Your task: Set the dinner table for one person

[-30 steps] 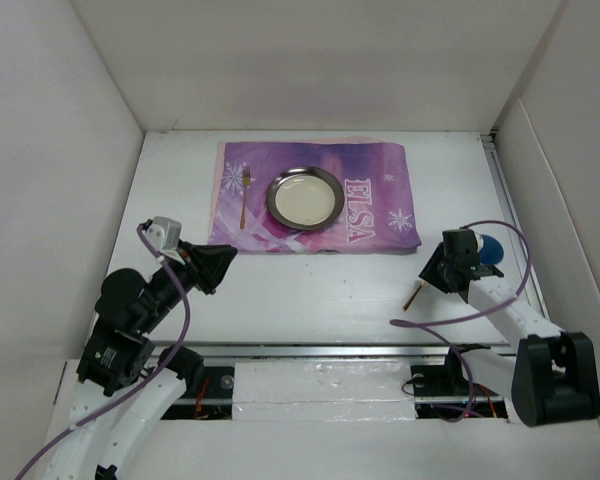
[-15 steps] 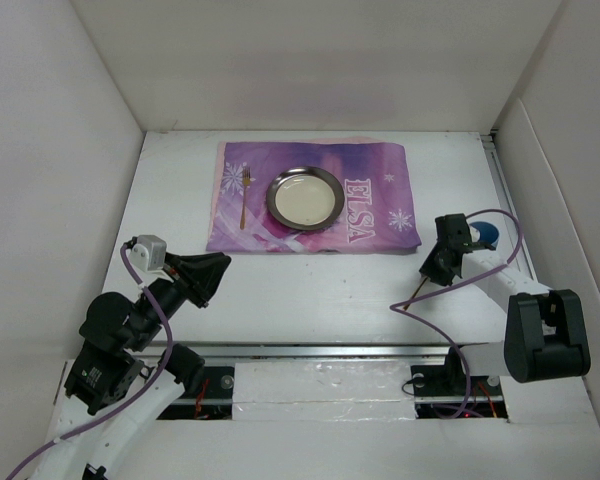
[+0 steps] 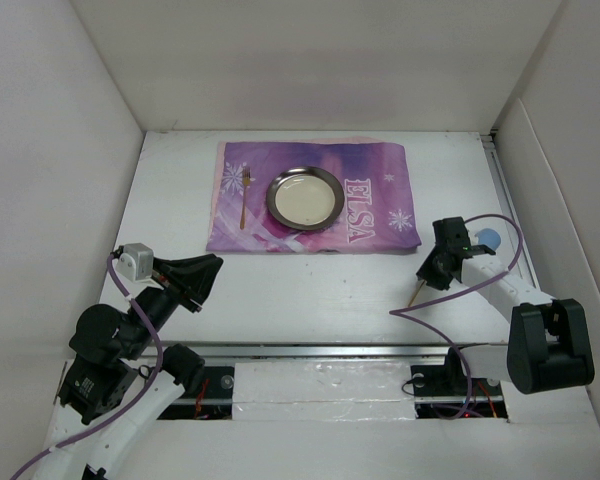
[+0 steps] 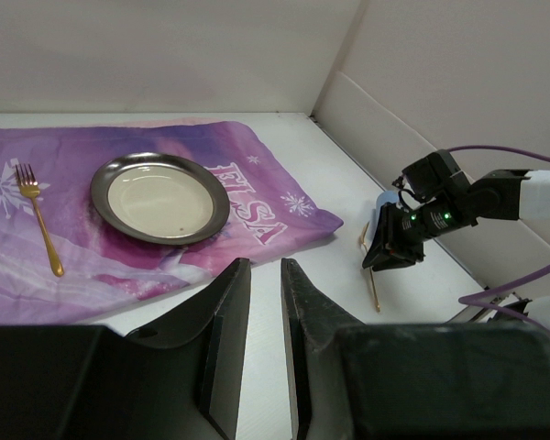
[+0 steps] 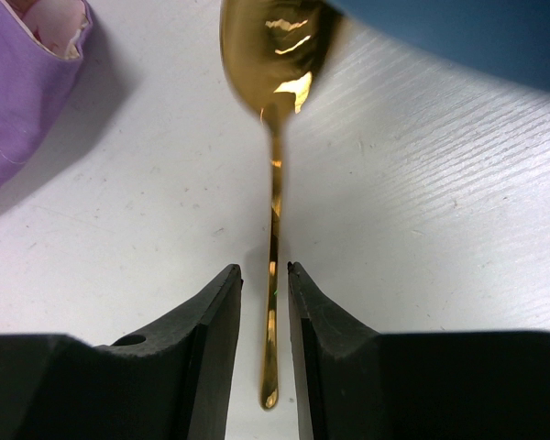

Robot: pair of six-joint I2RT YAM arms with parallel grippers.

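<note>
The white dinner table (image 3: pixel 310 295) carries a purple "ELSA" placemat (image 3: pixel 372 172) at the back. On it lie a round metal plate (image 3: pixel 304 197) and, to its left, a gold fork (image 3: pixel 244 197). A gold spoon (image 3: pixel 414 293) lies on the bare table at the right. My right gripper (image 3: pixel 426 272) is low over it. In the right wrist view the spoon's handle (image 5: pixel 274 211) runs between my right gripper's (image 5: pixel 265 268) jaws, which stand narrowly apart without touching it. My left gripper (image 3: pixel 214 265) hovers at the near left, its jaws a narrow gap apart and empty (image 4: pixel 265 264).
A blue cup (image 3: pixel 489 239) stands just behind the right gripper, by the spoon's bowl (image 5: pixel 277 46). White walls enclose the table on the left, back and right. A purple cable loops from the right arm over the table near the front edge (image 3: pixel 430 308).
The left arm has drawn back toward the near left corner. The right gripper has stayed almost in place over the spoon's handle. The spoon has not moved.
</note>
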